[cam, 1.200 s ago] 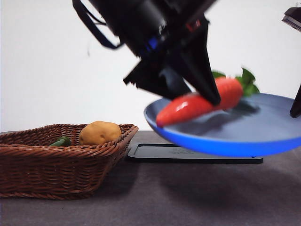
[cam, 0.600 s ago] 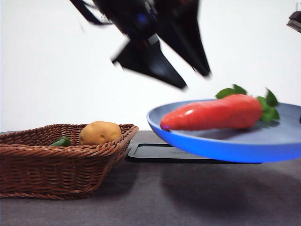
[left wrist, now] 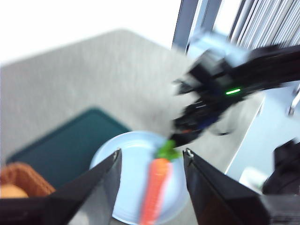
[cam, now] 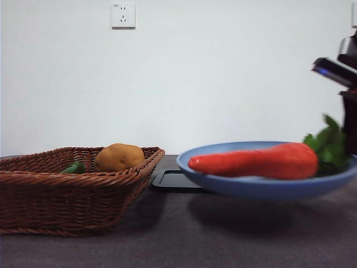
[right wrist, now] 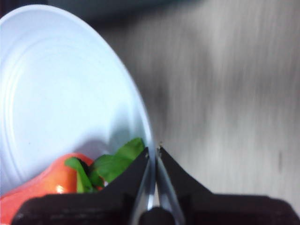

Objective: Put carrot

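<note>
White wall behind, one socket [cam: 123,15] high up; dark grey surface [cam: 184,240] below.

Carrot [cam: 254,162] lies on its side in the blue plate [cam: 262,187], tip toward the basket [cam: 72,187], leaves [cam: 329,146] toward the plate's far rim. Nothing grips it. It rests flat along the plate's hollow, which I judge will keep it from rolling off.

Right gripper [right wrist: 152,152]: jaws pinched nearly together on the plate's thin rim, just beside the leaves. In the front view the plate's underside casts a shadow on the surface and looks clear of it, so I judge I am carrying the plate by that rim, not merely touching it. The edge grip explains the arm's place at the far right of the front view: it stays off the carrot and leaves the plate's face free.

Left gripper [left wrist: 150,161]: jaws part open, holding nothing, high above the plate and looking down on the carrot. The view is blurred. From here I can see my other arm [left wrist: 225,93] at the plate's leaf side.

Basket stands well apart from the plate, with a potato [cam: 119,157] and a small green item [cam: 72,167] inside. A flat dark tray [cam: 173,180] lies between basket and plate, partly behind the plate.

Judgement: carrot is on the plate, so the putting looks done. A one-sided rim hold could let the plate tip; level carriage matters.
</note>
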Controlling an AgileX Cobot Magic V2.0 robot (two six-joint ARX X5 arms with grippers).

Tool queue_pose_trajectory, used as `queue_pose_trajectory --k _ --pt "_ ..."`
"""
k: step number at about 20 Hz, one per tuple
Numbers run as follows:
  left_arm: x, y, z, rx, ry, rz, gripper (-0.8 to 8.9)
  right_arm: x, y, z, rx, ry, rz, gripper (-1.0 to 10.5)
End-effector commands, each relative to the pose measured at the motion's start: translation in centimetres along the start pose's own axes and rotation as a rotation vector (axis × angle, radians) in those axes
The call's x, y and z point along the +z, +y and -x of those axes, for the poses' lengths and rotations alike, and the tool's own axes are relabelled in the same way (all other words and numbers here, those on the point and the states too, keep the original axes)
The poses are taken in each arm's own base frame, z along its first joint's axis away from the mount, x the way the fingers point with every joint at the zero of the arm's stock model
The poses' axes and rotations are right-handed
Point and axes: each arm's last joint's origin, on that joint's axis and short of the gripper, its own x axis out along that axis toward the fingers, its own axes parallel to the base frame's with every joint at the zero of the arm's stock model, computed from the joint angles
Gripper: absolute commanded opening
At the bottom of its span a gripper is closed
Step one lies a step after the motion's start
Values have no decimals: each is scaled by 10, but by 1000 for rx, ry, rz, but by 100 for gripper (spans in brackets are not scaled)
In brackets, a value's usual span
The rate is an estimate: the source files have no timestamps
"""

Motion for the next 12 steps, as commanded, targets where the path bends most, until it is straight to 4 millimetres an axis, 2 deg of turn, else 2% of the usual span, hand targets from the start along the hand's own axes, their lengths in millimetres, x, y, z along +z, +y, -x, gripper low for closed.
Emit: queue_pose_trajectory --k 1,3,7,10,12 --pt "6 -4 19 -12 -66 -5 234 36 0 -11 -1 -31 -13 6" --pt "6 -5 30 -15 -97 -9 234 64 -1 -25 -11 -21 -14 6" --pt "4 -5 31 -13 -82 -8 234 116 -2 -55 -7 -10 -32 6" --pt "1 -3 26 17 -39 -4 234 139 -4 -78 0 5 -61 6" --pt "0 -3 25 18 -25 -2 234 145 -7 -89 -4 18 -95 6"
